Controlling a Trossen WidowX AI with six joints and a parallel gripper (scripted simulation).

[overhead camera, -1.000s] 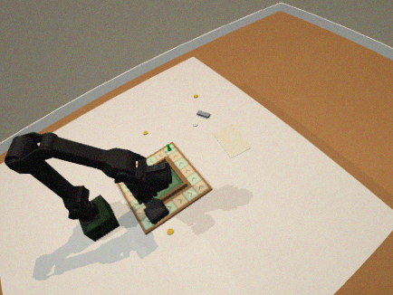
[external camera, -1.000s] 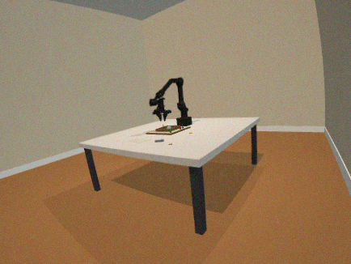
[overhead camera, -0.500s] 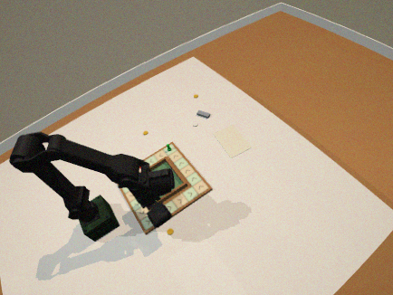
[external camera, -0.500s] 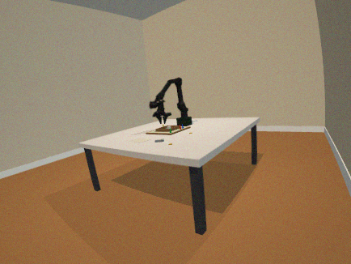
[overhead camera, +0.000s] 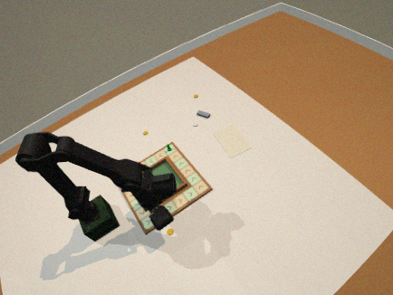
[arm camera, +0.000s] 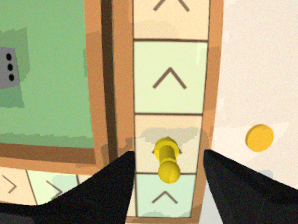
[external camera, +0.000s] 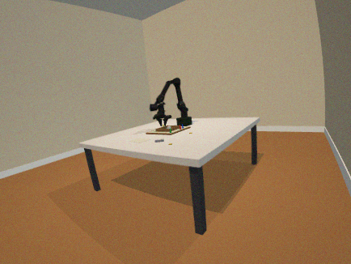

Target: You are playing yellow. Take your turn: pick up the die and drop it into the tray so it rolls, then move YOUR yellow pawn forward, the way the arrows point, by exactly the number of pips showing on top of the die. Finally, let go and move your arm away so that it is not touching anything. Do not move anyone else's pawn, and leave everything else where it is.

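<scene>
Gripper (arm camera: 166,183) half-open, grasping nothing; fingers straddle the yellow pawn (arm camera: 166,157) without contact. Pawn stands upright on a cream track square of the board (arm camera: 121,96). Right of the hand, off-board, lies a yellow disc (arm camera: 258,137). Die (arm camera: 8,70) rests in green tray (arm camera: 47,50), far left ahead.

Bare test room, not a home or shop. Plain beige walls (external camera: 61,81), orange-brown floor (external camera: 121,227) with pale skirting (external camera: 36,163), no furniture but one white table (external camera: 210,138) on dark legs (external camera: 198,198). On it a black robot arm (external camera: 171,97) on a dark base and a small game board (overhead camera: 199,190). Looks like a robot manipulation setup.
</scene>
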